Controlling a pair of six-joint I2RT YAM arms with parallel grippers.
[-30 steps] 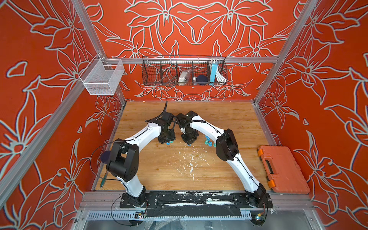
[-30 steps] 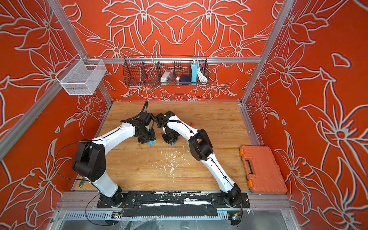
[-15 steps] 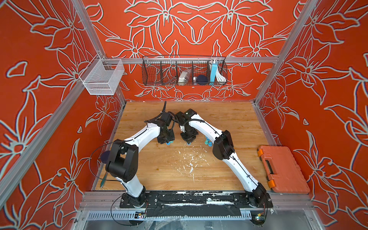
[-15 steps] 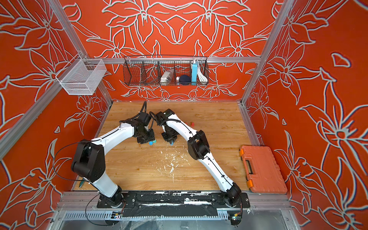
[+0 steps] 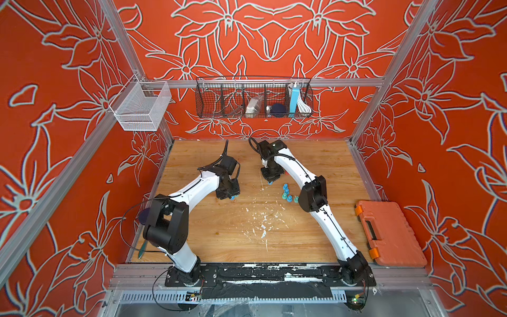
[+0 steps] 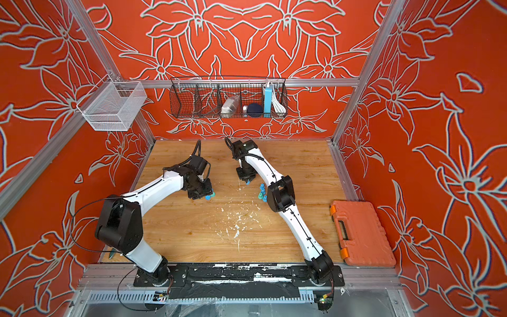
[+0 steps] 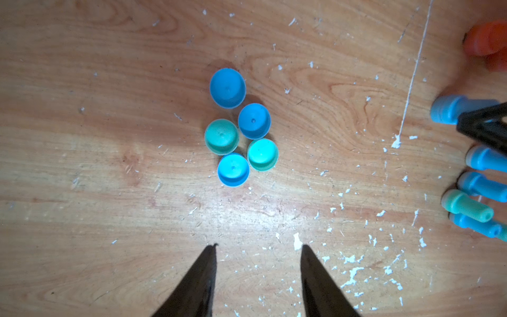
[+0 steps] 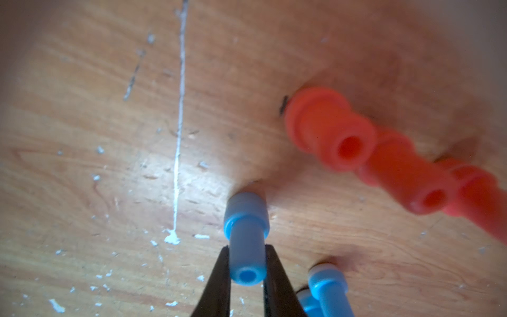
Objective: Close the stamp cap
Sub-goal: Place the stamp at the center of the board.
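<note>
In the right wrist view my right gripper (image 8: pixel 247 247) is shut on the stem of a blue stamp (image 8: pixel 246 216), whose wide end points down at the wood. Both top views show that gripper (image 5: pixel 270 179) (image 6: pixel 247 181) at mid-floor. Several loose blue and teal caps (image 7: pixel 237 129) lie in a cluster, open side up, in front of my left gripper (image 7: pixel 258 245), which is open and holds nothing. In a top view the left gripper (image 5: pixel 227 193) hangs just beside those caps (image 5: pixel 233 197).
More blue and teal stamps (image 5: pixel 288 193) (image 7: pixel 477 189) stand beside the right forearm. Orange stamps (image 8: pixel 329 129) stand close to the held one. An orange case (image 5: pixel 386 233) lies at the right edge. White flecks (image 5: pixel 263 225) cover the wooden floor (image 5: pixel 219 241).
The right arm has reached farther out and to the right, away from the left gripper, still shut on the blue stamp. The left arm has stayed where it was.
</note>
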